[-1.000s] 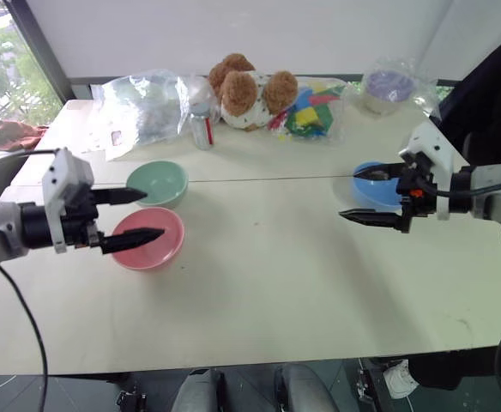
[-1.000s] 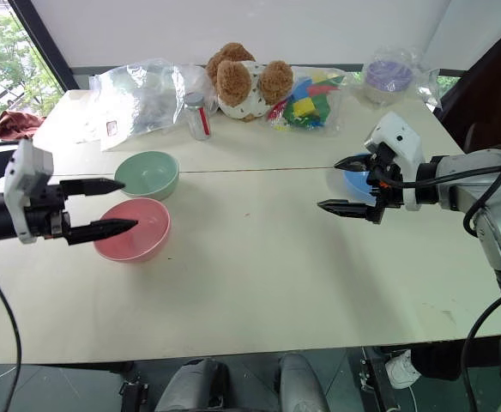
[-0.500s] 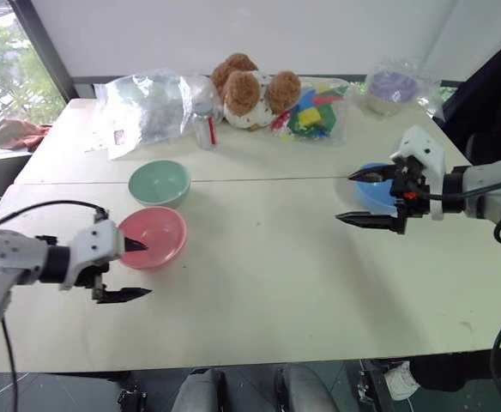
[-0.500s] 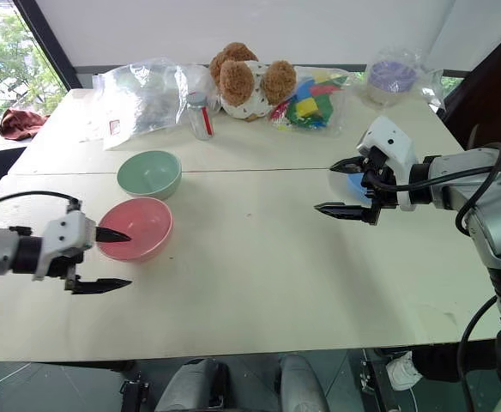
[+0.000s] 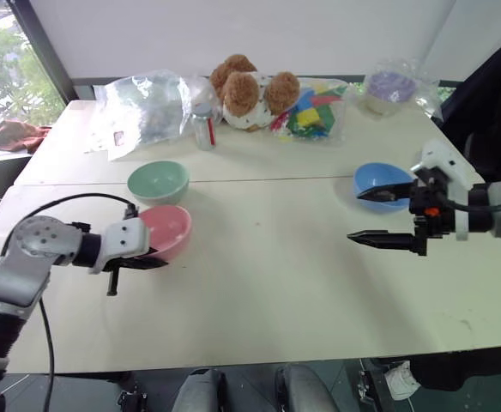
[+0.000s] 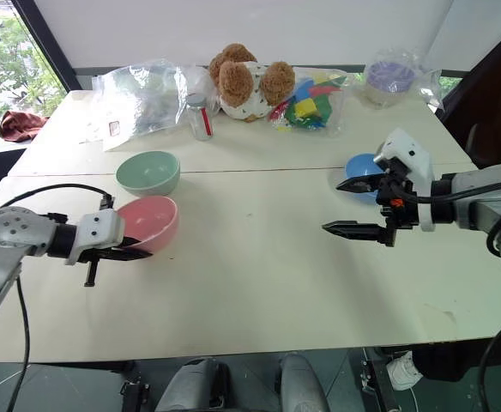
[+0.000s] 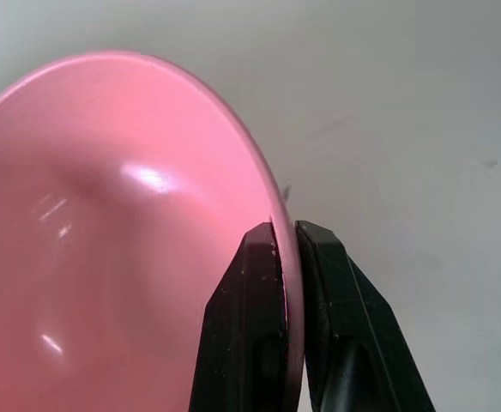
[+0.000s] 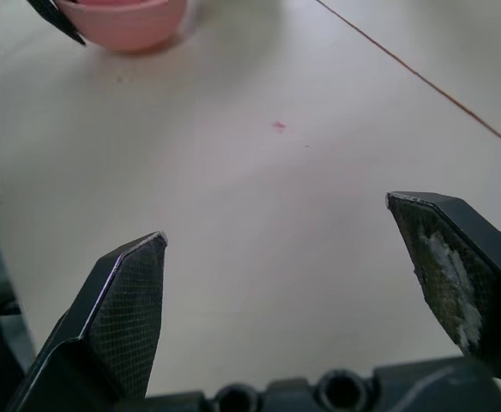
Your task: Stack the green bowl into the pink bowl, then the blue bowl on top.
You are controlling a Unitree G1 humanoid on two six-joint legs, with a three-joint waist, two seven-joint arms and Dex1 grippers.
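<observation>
Where a second ago it hovered open above the bowls, the left gripper (image 7: 286,249) has dropped and now pinches the near rim of the round salmon-pink plastic bowl (image 5: 166,230), one finger inside, one outside; the right gripper (image 5: 384,216) hangs spread wide.

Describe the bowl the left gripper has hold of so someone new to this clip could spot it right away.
On the cream table, look to the robot's left side, where two bowls sit close together. The pink bowl is the nearer one, just in front of the green bowl. It alone has the left gripper shut on its rim; the blue bowl sits far off on the right.
</observation>
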